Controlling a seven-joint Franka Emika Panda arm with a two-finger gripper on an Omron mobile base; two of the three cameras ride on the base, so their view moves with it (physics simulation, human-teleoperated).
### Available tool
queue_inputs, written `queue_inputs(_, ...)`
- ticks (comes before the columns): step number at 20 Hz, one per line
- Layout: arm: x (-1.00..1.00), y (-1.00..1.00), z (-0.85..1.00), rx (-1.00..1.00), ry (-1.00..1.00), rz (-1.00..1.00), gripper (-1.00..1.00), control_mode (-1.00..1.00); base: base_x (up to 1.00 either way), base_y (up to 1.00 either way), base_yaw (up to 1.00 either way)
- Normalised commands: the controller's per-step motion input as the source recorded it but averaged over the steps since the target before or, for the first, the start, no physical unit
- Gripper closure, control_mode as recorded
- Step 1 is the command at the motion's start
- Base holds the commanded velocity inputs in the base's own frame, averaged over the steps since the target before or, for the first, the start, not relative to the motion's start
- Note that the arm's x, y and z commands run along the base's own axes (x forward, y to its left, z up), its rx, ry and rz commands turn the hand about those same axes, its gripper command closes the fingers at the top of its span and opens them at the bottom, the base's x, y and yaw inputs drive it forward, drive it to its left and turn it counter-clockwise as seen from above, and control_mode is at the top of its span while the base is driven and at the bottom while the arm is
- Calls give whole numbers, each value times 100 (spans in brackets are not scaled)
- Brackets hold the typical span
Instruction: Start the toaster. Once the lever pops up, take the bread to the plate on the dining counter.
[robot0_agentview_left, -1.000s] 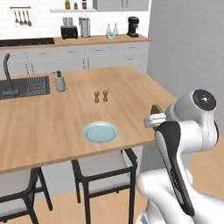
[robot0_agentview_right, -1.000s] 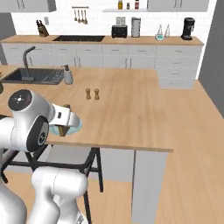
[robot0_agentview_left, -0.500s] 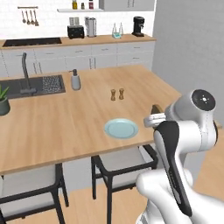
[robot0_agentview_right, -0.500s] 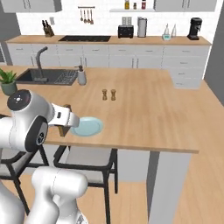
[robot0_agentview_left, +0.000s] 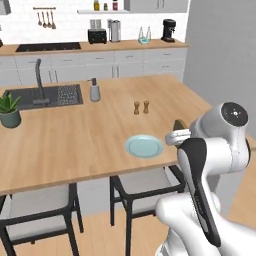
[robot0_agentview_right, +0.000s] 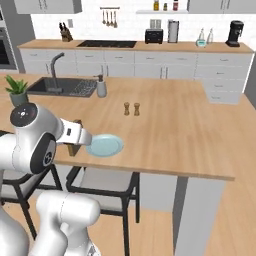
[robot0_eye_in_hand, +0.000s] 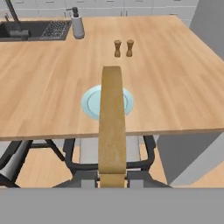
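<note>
My gripper (robot0_eye_in_hand: 112, 176) is shut on the bread (robot0_eye_in_hand: 111, 127), a tan slice held edge-on that points toward the plate (robot0_eye_in_hand: 91, 104). The pale teal plate (robot0_agentview_left: 144, 146) lies near the front edge of the dining counter (robot0_agentview_left: 75, 135). The bread (robot0_agentview_left: 179, 123) hangs at that counter's front edge, just right of the plate. From the right base view the bread (robot0_agentview_right: 74, 148) sits just left of the plate (robot0_agentview_right: 104, 145), partly behind my wrist. The black toaster (robot0_agentview_left: 97, 35) stands on the far back worktop, and appears again as the toaster (robot0_agentview_right: 154, 35).
Two small shakers (robot0_agentview_left: 140, 107) stand beyond the plate. A soap dispenser (robot0_agentview_left: 94, 90), sink with tap (robot0_agentview_left: 42, 95) and potted plant (robot0_agentview_left: 9, 110) are at the counter's left. Dark stools (robot0_agentview_left: 145, 182) sit under the front edge. A grey wall (robot0_agentview_left: 220, 55) rises at the right.
The whole picture has shifted as the base drove along the dining counter; the plate now lies closer in front of the hand. The bread stays gripped.
</note>
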Motion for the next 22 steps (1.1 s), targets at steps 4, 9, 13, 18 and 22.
queue_inputs(4,0,0,0,0,0,0,100,100,33,8,16)
queue_inputs(9,0,0,0,0,0,0,100,100,58,2,4)
queue_inputs(13,0,0,0,0,0,0,100,100,50,0,0)
queue_inputs(18,0,0,0,0,0,0,100,100,6,0,0)
queue_inputs(22,6,0,-4,0,0,0,100,-100,7,0,0)
